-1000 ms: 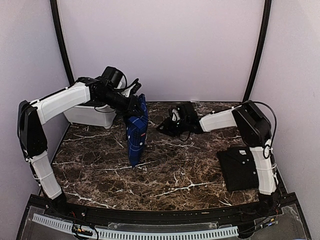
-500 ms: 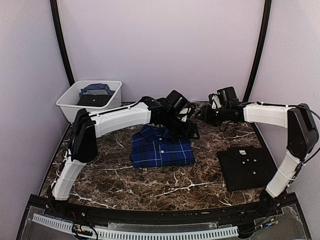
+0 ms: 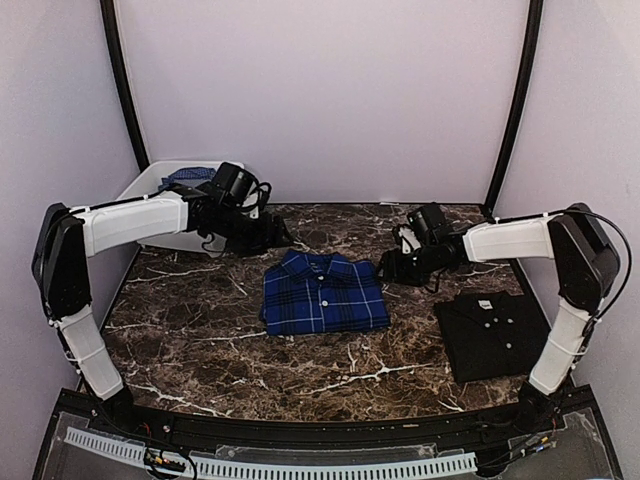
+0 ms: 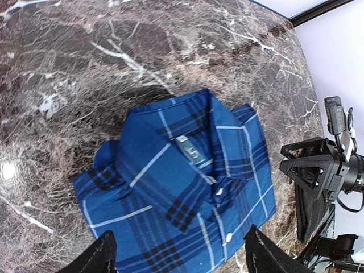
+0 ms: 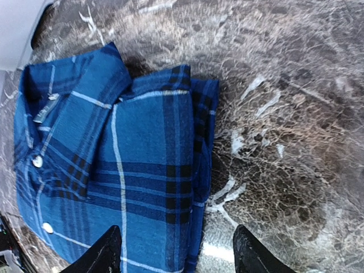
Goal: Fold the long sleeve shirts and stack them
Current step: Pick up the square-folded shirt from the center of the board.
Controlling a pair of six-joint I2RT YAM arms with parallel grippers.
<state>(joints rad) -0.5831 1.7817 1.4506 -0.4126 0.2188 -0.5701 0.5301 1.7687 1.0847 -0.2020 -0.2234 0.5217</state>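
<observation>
Folded blue plaid shirt point(image 3: 325, 293) lies mid-worktop point(image 3: 200, 340), black shirt point(image 3: 495, 335) at its 4 o'clock; right tool point(image 3: 386, 270), nearer at 2 o'clock, and left tool point(image 3: 277, 238), at 11 o'clock, both hang spread and empty.

Table point(image 3: 200, 345): plaid shirt point(image 3: 323, 293), black shirt point(image 3: 492, 335)

plaid shirt point(image 4: 182, 187): cut off at wrist views' lower edge | tub point(image 3: 140, 185): mostly behind left arm point(image 3: 130, 222)
</observation>
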